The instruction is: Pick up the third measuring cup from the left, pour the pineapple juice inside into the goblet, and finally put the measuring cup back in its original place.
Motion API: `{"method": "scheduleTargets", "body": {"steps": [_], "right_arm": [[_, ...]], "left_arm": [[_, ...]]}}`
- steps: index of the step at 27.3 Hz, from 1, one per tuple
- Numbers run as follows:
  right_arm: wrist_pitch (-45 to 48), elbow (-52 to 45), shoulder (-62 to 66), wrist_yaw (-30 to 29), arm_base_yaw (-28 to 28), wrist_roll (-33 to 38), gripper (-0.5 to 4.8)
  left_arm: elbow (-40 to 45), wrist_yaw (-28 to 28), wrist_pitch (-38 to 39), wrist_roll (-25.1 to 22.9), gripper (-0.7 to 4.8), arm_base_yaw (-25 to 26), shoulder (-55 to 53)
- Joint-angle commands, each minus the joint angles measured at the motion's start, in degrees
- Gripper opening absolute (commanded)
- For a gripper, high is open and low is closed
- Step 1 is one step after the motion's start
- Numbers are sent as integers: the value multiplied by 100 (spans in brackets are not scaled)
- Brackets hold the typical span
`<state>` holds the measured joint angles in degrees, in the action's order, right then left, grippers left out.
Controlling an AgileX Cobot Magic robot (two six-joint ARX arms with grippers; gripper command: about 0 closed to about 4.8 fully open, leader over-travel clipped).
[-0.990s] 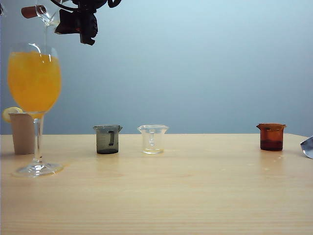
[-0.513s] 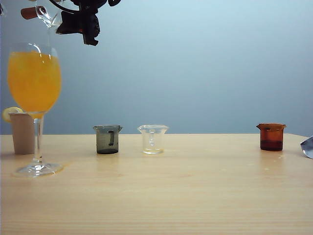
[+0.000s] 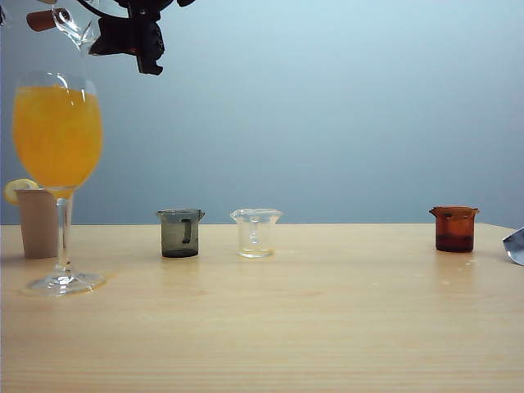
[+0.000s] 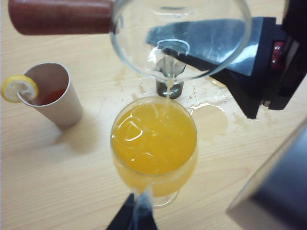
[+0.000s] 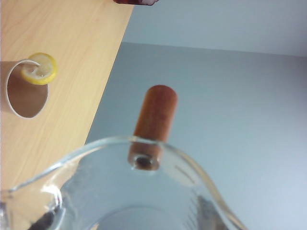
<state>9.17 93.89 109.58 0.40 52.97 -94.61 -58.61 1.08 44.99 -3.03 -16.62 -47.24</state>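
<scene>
Little headroom remains in the nearly brimful goblet (image 3: 57, 135) at far left of the bench (image 3: 327, 327), so the right pincer (image 3: 123, 37), clamped on the tipped third measuring cup (image 3: 78, 24) above it, risks overflow, while the left pincer is shut on nothing.

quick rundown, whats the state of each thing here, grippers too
third measuring cup: tipped over the goblet, nearly drained, last drops falling
goblet: upright, almost full of orange-yellow drink
paper cup: upright, lemon slice on rim
grey measuring cup: upright on table
clear flared cup: upright, looks empty
amber cup: upright, dark liquid at bottom
table: wet by the goblet
right gripper: holding the tipped cup aloft
left gripper: shut, empty
</scene>
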Motion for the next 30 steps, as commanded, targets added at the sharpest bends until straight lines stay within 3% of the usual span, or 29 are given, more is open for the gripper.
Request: {"method": "scheduleTargets", "body": {"steps": [1,6,19,23,30], "right_arm": [[164,42,-50,11,11,-155,241],[107,42,-50,118,31,-452,241],[87,42,-50,109,42,-435,241],[101,42,-50,103,70,236,241],[175,42,-50,601,61,2452,241]], "left_arm": [[-20,24,-52,4,-4,7,13],[-20,24,-52,4,-4,7,13],[-20,24,-52,4,-4,7,13],[-20,24,-52,4,-4,7,13],[-20,24,-52,4,-4,7,13]]}}
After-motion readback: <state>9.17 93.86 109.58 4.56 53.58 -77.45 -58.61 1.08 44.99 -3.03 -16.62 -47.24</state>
